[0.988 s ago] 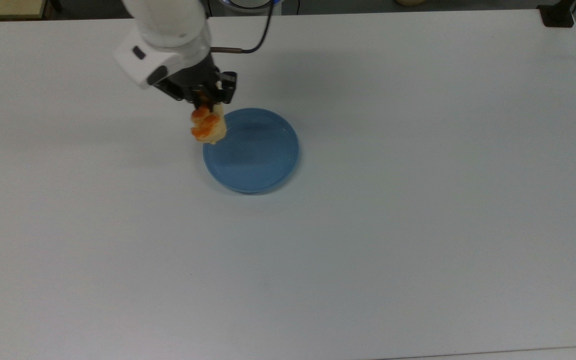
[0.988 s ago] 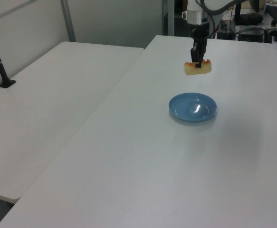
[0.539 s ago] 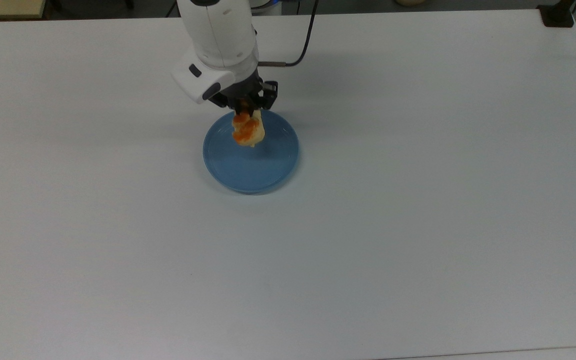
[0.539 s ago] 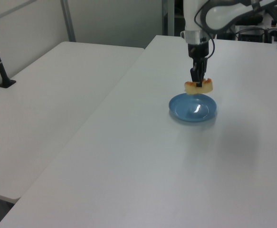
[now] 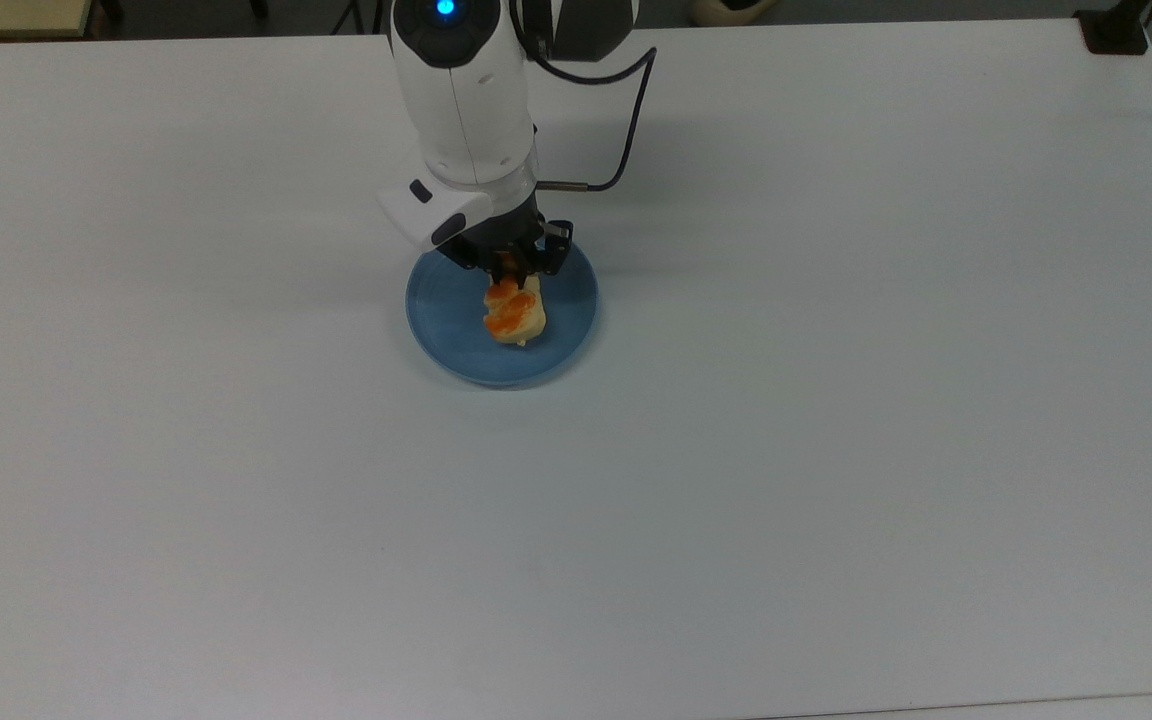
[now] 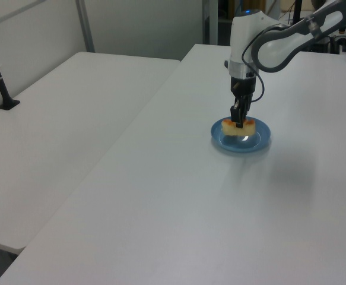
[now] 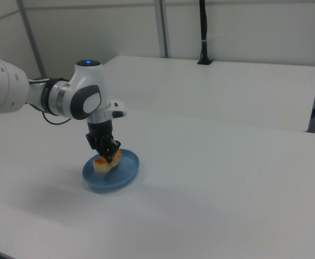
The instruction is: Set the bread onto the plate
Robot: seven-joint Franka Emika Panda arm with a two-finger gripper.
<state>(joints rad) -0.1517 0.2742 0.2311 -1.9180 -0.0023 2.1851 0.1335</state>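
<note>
Lowering onto the plate [image 5: 436, 320], the bread [image 5: 514, 314] is gripped by the jaws; release is judged the next move.

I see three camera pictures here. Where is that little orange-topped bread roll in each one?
Top view: the bread is above centre, left of the middle, over the blue plate.
Left view: the bread is right of centre, in the upper half.
Right view: the bread is left of centre, below the middle.
Shared landmark: the plate, with the gripper on the bread.
</note>
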